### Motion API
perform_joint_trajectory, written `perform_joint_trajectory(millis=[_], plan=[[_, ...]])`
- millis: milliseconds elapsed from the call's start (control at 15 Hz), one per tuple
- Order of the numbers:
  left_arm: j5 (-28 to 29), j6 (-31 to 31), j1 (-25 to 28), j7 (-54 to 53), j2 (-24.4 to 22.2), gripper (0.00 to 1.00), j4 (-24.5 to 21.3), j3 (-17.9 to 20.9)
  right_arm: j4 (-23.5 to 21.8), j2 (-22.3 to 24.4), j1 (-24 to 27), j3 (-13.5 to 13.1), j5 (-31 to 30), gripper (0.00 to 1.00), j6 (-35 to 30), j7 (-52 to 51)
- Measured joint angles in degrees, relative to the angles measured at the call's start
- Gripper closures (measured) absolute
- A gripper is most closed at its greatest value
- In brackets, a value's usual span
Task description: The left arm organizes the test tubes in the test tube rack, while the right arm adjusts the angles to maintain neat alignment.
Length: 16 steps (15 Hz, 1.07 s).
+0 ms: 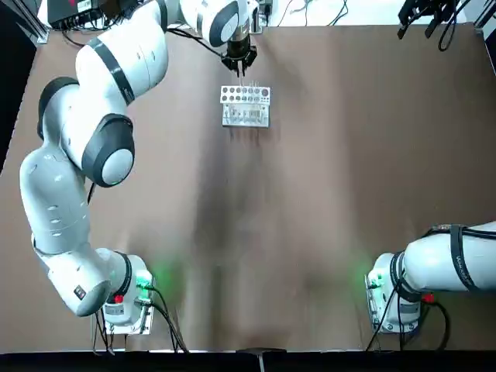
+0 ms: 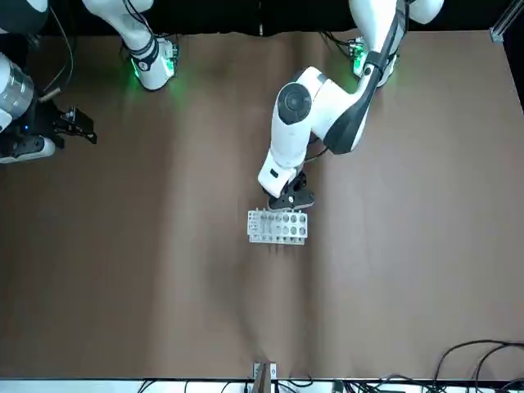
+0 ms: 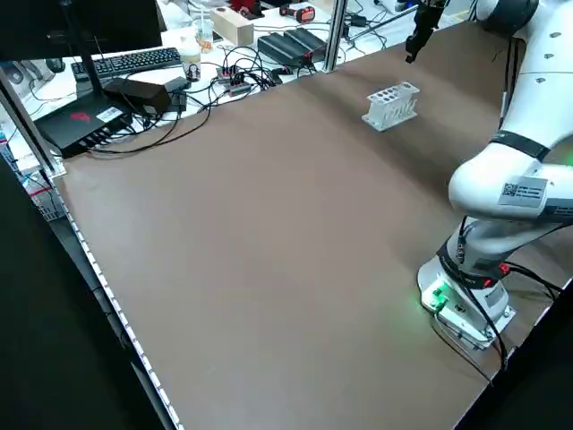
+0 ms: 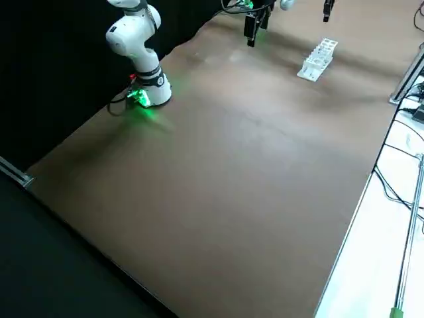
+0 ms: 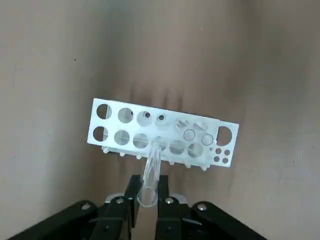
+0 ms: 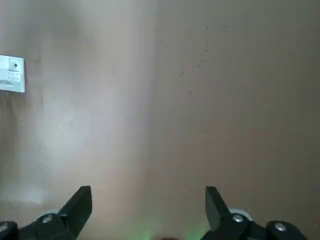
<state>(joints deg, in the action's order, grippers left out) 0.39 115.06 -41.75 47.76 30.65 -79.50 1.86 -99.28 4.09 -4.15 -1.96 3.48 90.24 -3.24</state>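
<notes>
Your left claw (image 5: 148, 179) is narrow, pads closed on one test tube (image 5: 150, 182), gripped near its rim so the rounded end is free to go down into a hole. The tube leans a bit in the wrist view; can't tell if its tip touches the rack or just hangs over it. Claw sits at the rack's robot-facing side, likely so the arm body stays off the holes. Test tube rack (image 5: 115, 141): white, upright on the tabletop (image 1: 310, 194), long side roughly across your reach, both rows reachable from above. Two round rims (image 5: 189, 135) (image 5: 207, 139) show near the end with the big hole and small holes, probably seated tubes; other holes near the tip look unfilled. Step in hand looks like insertion; judge it partway. Next, you'd square the tube over its hole, lower straight, then let go. Clear thin glass: a tilted push could catch the hole edge, slip or crack, or nudge the light rack. Your right claw (image 6: 148, 191) is wide apart, holding nothing, parked off at the right side, well apart from the rack; no angle adjusting there.
</notes>
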Motion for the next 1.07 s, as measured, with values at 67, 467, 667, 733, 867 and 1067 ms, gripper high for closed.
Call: perform_joint_trajectory(millis=[67,467,667,733,867,1067], plan=[[0.00,0.06,0.08,0.02,0.00,0.82,0.00,0.02,0.00,0.00,0.00,0.00,0.00,0.00,0.00,0.00],[0.00,3.49,0.50,0.03,0.03,0.82,-0.06,1.01,0.00,0.00,0.00,0.00,0.00,0.00,0.00,0.00],[0.00,4.58,0.50,0.03,0.20,0.82,-0.08,1.04,0.00,0.00,0.00,0.00,0.00,0.00,0.00,0.00],[0.00,4.63,0.50,0.03,0.34,0.82,-0.10,1.04,0.00,0.00,0.00,0.00,0.00,0.00,0.00,0.00],[0.00,5.11,0.50,0.03,0.68,0.82,-0.10,1.09,0.00,0.00,0.00,0.00,0.00,0.00,0.00,0.00],[0.00,5.54,0.48,0.03,1.30,0.82,-0.12,1.19,0.00,0.00,-0.01,0.01,0.00,0.00,0.00,0.00]])
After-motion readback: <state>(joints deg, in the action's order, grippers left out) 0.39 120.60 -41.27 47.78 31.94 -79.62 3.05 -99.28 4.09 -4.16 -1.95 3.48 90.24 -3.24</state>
